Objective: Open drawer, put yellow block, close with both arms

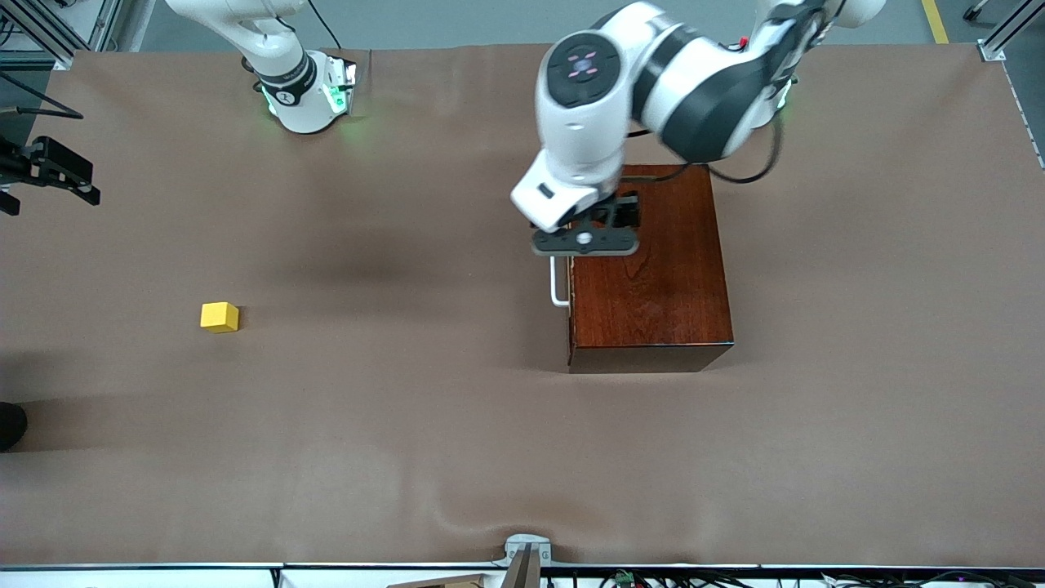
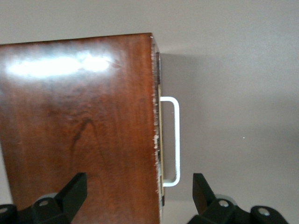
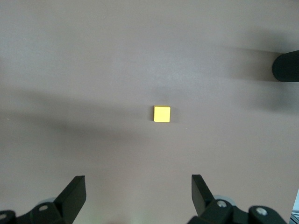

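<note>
The dark reddish-brown box (image 1: pixel 653 278) stands at the left arm's end of the table. Its drawer is shut, and the white bar handle (image 1: pixel 558 284) faces the right arm's end. My left gripper (image 1: pixel 584 242) is open and empty, hovering over the box's top edge above the handle (image 2: pixel 175 140). One finger (image 2: pixel 74 191) is over the box top and the other is past the handle. The yellow block (image 1: pixel 220 317) lies alone toward the right arm's end. My right gripper (image 3: pixel 138 181) is open and empty, high over the table, with the block (image 3: pixel 162 114) below it.
The table is covered by a brown cloth (image 1: pixel 408 425) with slight wrinkles near the front edge. My black right gripper juts in at the right arm's end. A dark object (image 1: pixel 10 425) sits at that same edge, nearer the camera.
</note>
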